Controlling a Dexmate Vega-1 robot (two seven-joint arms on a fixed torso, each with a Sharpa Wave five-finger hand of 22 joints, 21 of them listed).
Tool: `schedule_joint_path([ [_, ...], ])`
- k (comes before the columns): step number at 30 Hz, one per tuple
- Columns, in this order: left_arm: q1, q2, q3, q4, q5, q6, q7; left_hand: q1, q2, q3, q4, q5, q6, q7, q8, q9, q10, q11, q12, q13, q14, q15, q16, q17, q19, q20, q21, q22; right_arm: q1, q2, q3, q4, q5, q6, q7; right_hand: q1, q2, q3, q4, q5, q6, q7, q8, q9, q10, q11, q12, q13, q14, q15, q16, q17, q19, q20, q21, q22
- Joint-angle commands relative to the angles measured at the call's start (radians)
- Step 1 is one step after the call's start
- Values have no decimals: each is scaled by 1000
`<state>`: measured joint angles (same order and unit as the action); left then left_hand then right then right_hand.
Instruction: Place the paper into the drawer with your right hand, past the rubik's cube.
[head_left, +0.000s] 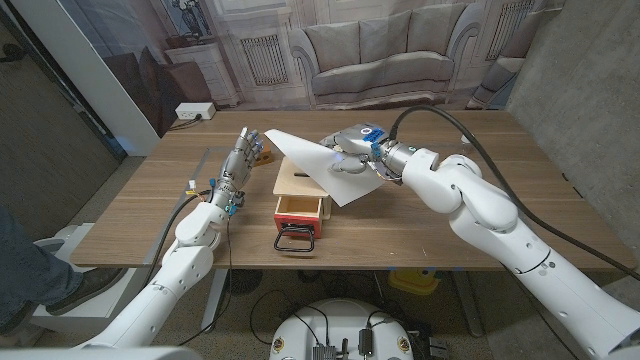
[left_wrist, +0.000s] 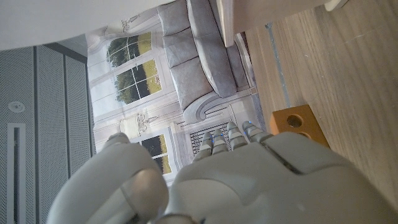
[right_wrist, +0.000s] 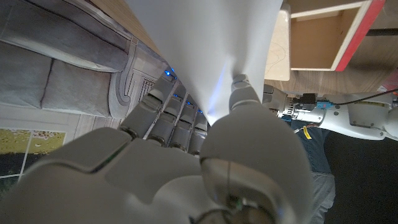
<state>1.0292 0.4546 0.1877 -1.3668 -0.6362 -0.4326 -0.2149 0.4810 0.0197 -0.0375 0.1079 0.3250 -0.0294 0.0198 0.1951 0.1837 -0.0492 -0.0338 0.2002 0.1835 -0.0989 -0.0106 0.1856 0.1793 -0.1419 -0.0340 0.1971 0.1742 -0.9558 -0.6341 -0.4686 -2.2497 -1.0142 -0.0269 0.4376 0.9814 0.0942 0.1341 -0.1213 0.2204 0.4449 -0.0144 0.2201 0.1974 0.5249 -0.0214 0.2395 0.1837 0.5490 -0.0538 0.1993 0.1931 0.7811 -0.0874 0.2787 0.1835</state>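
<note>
While the right hand (head_left: 352, 150) pinched the paper (head_left: 322, 165) between thumb and fingers, the sheet hung tilted over the drawer unit (head_left: 300, 188), its lower edge just above the top and beside the open drawer (head_left: 298, 208). The left hand (head_left: 240, 158) stood upright to the left of the unit, fingers extended and holding nothing, close to a small wooden block (left_wrist: 297, 123). No cube could be identified. Judged risks: the limp sheet could buckle against the drawer's front edge or land on the unit's top if lowered too early; a light pinch could let it slip.
</note>
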Motion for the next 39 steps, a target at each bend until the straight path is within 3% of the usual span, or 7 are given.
schedule_joint_path([
  [1, 6, 1, -4, 0, -3, 0, -1, 3, 5, -7, 2, -1, 4, 2, 3, 5, 0, -7, 2, 5, -10, -3, 0, 2, -7, -42, 1, 6, 28, 11, -20, 34, 3, 57, -16, 4, 4, 2, 3, -3, 5, 4, -2, 6, -1, -1, -2, 3, -3, -98, -2, 2, -7, -29, -5, 4],
  [39, 8, -7, -10, 14, -9, -3, -16, 6, 10, -15, 2, -1, 5, 2, 3, 5, 0, -2, 2, 5, -10, -3, 1, 2, -8, -39, 2, 6, 102, 74, -92, 152, 47, 136, 13, 0, 2, -4, 6, -4, 2, 1, -9, 6, -4, 2, -11, 3, -17, -89, -7, 2, -28, -23, -21, 5],
])
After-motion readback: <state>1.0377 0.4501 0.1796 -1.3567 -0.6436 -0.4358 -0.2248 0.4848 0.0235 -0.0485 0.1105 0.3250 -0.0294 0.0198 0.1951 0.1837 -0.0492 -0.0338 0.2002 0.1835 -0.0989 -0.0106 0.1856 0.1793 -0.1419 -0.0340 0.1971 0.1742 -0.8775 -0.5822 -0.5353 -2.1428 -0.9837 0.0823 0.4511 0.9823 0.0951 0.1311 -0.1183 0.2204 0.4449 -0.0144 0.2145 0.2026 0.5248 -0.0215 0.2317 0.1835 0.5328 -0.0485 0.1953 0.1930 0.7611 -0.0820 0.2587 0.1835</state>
